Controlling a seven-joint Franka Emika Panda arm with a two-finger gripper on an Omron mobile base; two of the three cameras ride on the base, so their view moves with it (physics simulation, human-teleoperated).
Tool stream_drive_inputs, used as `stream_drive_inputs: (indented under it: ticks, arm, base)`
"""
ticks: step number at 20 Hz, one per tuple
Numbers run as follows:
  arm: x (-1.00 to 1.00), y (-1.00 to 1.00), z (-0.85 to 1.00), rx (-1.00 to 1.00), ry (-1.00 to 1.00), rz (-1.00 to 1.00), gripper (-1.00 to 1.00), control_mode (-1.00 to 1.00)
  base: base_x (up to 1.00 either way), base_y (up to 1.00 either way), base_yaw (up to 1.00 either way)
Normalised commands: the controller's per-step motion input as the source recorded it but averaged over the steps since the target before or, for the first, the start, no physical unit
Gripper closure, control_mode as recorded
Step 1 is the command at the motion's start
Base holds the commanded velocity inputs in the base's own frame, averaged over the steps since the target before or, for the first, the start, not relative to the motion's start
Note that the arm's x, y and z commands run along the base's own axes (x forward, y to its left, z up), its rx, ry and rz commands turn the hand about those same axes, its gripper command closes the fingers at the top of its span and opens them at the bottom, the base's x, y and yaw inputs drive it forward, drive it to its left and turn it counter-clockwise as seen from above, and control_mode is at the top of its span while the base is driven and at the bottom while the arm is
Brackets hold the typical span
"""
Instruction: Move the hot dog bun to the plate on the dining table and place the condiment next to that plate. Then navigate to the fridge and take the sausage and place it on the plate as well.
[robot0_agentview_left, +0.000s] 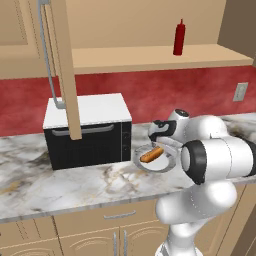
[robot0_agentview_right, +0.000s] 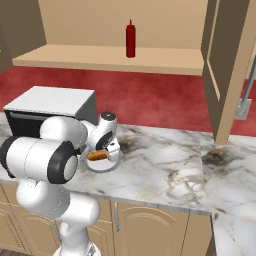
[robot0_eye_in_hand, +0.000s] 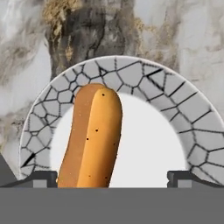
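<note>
The marbled counter (robot0_agentview_left: 60, 185) carries a black-fronted microwave (robot0_agentview_left: 87, 132) at about nine o'clock from the pale grey-white plate (robot0_agentview_left: 167, 165). That plate holds the hot dog bun (robot0_agentview_left: 151, 154), lying flat across its white centre, ready for pickup. High at twelve o'clock, the condiment (robot0_agentview_left: 179, 37) stands upright on an open shelf (robot0_agentview_left: 150, 57). The gripper (robot0_eye_in_hand: 112, 177) hovers directly over the bun with jaws spread wide and nothing between them, likely lining up to descend and grasp it.

Microwave (robot0_agentview_left: 87, 131) crowds the pale plate's (robot0_agentview_left: 167, 162) left; right counter (robot0_agentview_right: 170, 165) open.
</note>
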Motion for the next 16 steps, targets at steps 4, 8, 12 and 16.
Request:
stream_drive_inputs:
  ticks: [4,8,12,16]
  arm:
    - [0.21,0.12,-0.27,0.05,0.00,0.00,-1.00,-1.00]
    - [0.19,0.18,-0.27,0.03,0.00,0.00,-1.00,-1.00]
    - [0.19,0.08,-0.24,0.02,0.00,0.00,-1.00,-1.00]
    - [0.03,0.05,-0.31,0.00,0.00,-0.01,-1.00,-1.00]
  base:
    - [0.00,0.00,0.00]
    - [0.00,0.00,0.00]
    - [0.00,0.00,0.00]
    - [0.00,0.00,0.00]
